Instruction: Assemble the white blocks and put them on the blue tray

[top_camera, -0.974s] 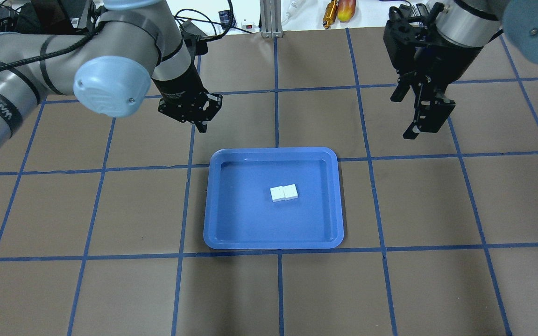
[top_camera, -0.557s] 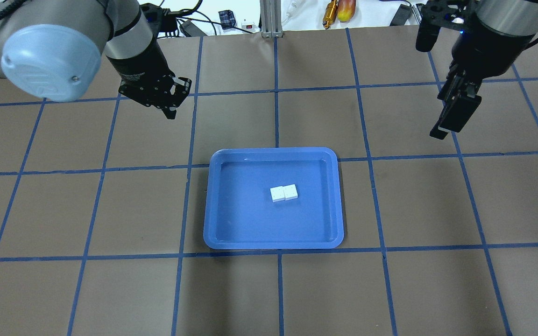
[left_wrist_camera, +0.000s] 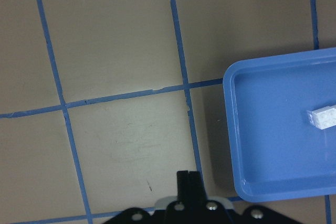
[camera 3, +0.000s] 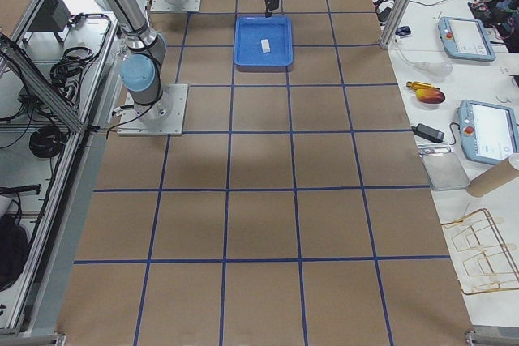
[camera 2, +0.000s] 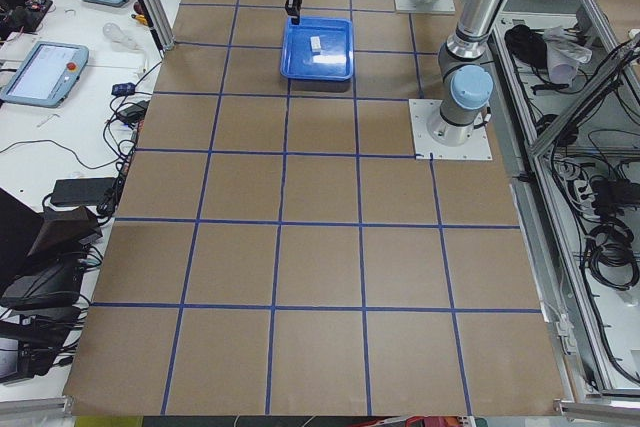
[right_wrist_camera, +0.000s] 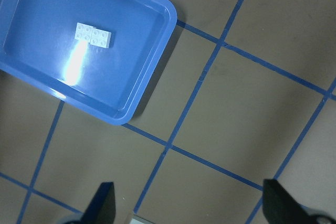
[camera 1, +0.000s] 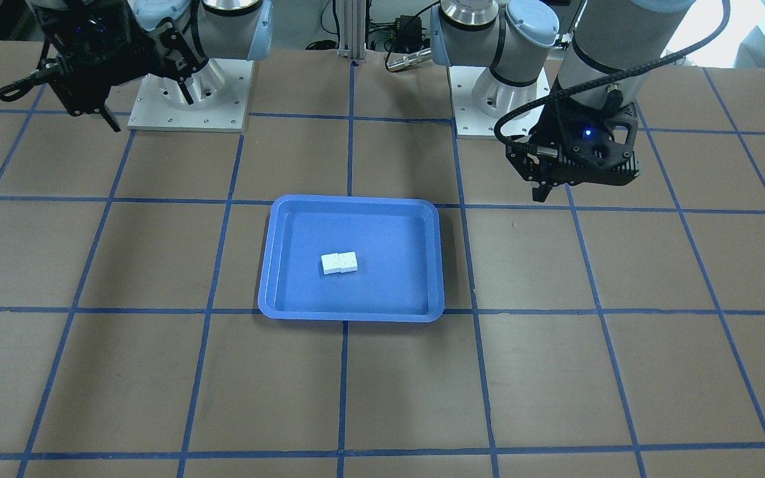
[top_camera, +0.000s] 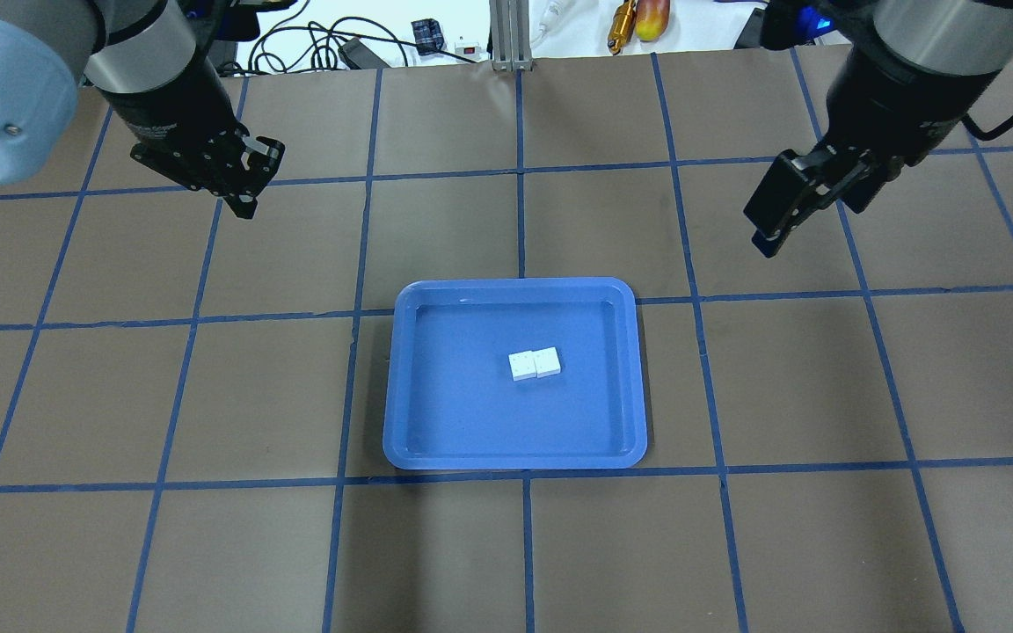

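Observation:
The two white blocks [top_camera: 535, 362] lie joined as a short bar, studs up, near the middle of the blue tray [top_camera: 515, 459]. They also show in the front view [camera 1: 339, 263], the left wrist view [left_wrist_camera: 323, 117] and the right wrist view [right_wrist_camera: 93, 34]. My left gripper [top_camera: 247, 207] is shut and empty, above the table behind and to the left of the tray; its closed fingertips [left_wrist_camera: 188, 178] show in the wrist view. My right gripper [top_camera: 807, 227] is open and empty, behind and to the right of the tray, its fingers wide apart [right_wrist_camera: 189, 192].
Brown table with a blue tape grid. Cables, an aluminium post [top_camera: 506, 35] and a yellow tool [top_camera: 625, 22] lie beyond the far edge. The arm bases [camera 1: 186, 106] [camera 1: 502, 113] stand on the robot's side of the tray.
The left gripper has moved left, away from the tray. The right gripper has turned and shifted at the far right. The blocks and the tray have not moved.

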### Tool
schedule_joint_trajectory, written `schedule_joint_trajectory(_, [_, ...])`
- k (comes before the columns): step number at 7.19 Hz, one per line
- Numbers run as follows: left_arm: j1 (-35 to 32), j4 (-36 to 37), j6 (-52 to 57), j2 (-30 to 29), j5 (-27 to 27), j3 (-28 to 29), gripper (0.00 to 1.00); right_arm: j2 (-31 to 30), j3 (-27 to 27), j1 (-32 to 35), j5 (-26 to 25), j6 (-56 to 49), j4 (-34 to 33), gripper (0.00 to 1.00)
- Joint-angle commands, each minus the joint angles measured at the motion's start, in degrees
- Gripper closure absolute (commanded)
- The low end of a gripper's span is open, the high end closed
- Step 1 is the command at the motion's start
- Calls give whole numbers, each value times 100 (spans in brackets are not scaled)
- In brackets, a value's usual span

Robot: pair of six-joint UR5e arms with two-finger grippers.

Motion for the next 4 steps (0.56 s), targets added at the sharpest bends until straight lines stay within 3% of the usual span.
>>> schedule_joint_trajectory(1, [346,-272,-39,106,-428,153,95,143,219,231,-33,1363,-1021,0])
schedule_joint_trajectory(3, [286,-430,-39,106,-325,320,84,126,755,232,-112,1558,-1779,0])
schedule_joint_trajectory(4, [285,-788,-39,115,-298,452,79,152,748,197,-121,2004,-2141,0])
